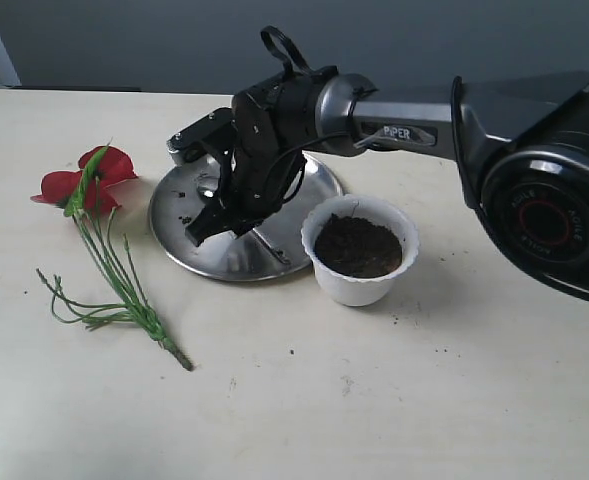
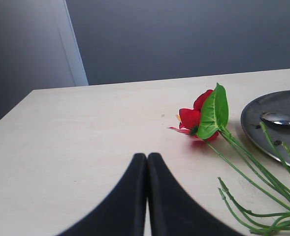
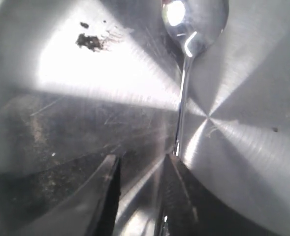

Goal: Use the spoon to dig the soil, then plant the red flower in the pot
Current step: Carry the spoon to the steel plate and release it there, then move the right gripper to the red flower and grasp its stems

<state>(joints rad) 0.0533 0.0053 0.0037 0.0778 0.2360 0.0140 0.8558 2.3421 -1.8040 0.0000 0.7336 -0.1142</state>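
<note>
Soft, even light falls on the pale cream surface (image 1: 374, 400); shadows are faint. In the right wrist view white glare fans across the round steel plate (image 3: 110, 73), and the black right tool (image 3: 143, 158) is blurred.

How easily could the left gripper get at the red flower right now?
Probably yes: the red flower lies on bare table ahead of the left gripper, nothing between them. The right gripper hangs over the steel plate, clear of the flower. The left jaws are shut and would have to open first.
</note>
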